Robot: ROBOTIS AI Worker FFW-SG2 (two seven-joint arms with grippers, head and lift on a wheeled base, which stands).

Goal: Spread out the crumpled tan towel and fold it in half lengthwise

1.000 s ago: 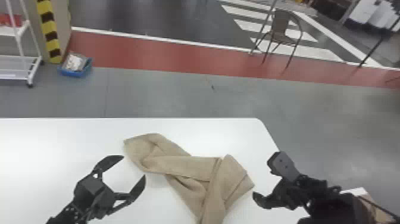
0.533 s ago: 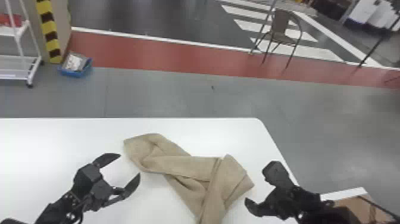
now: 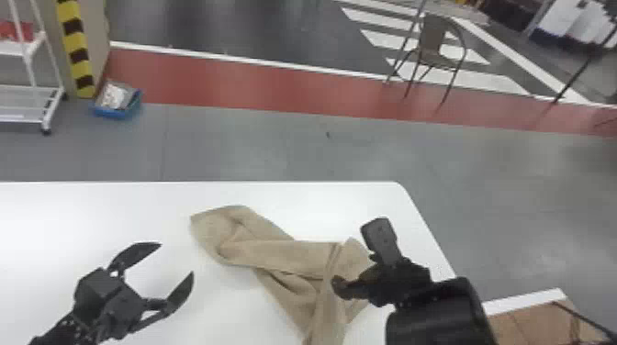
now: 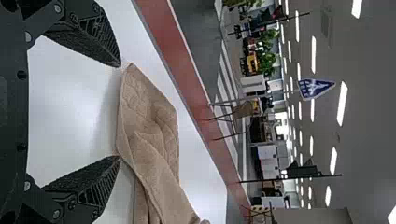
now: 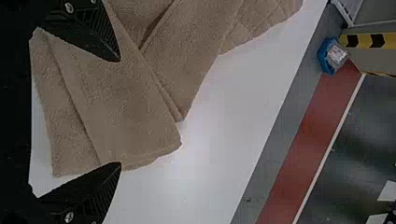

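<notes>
Soft tan cloth towel on a smooth white table.

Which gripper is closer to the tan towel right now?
Right. The right gripper is over the towel's right-hand part. The left gripper is off to its left, with white table showing between.

Looks like an industrial hall, with crosswalk stripes on the far floor, a yellow-and-black hazard strip far left, ceiling lights and a road sign.
</notes>
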